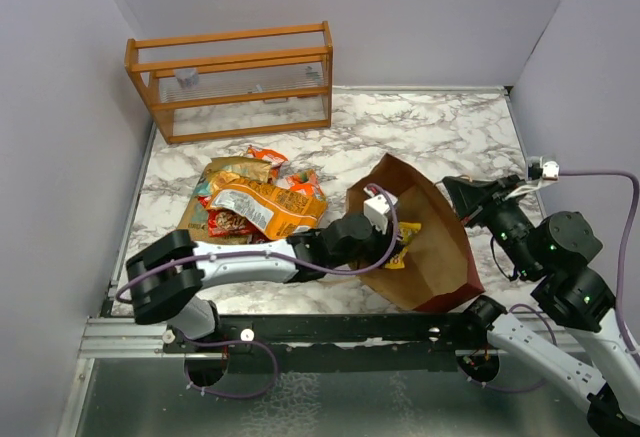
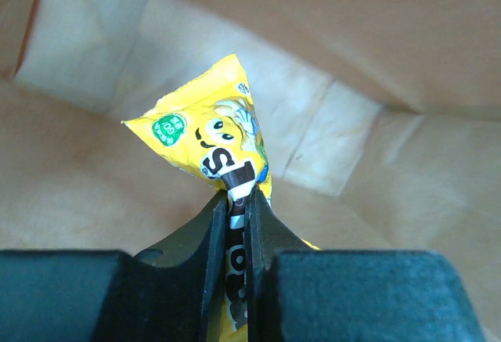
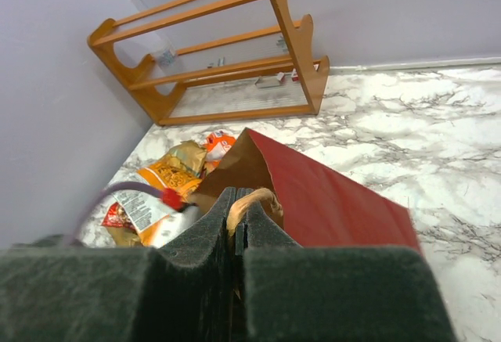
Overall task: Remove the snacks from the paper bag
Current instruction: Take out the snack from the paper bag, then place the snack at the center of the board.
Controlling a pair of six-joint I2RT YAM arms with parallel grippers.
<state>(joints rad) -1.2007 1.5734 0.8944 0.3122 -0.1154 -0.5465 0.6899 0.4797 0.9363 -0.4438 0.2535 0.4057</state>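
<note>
The paper bag (image 1: 440,257), dark red outside and brown inside, lies on its side on the marble table with its mouth facing left. My left gripper (image 1: 392,247) reaches into the mouth and is shut on a yellow snack packet (image 2: 215,142); the bag's brown inside (image 2: 391,60) fills the left wrist view. My right gripper (image 1: 462,197) is shut on the bag's cord handle (image 3: 252,201) at the bag's upper right edge, holding the bag (image 3: 329,193) open. A pile of orange, red and gold snacks (image 1: 255,202) lies left of the bag.
An orange wooden rack (image 1: 232,82) stands at the back left against the wall; it also shows in the right wrist view (image 3: 227,68). Grey walls close in the table on the left, back and right. A metal rail (image 1: 300,332) runs along the near edge.
</note>
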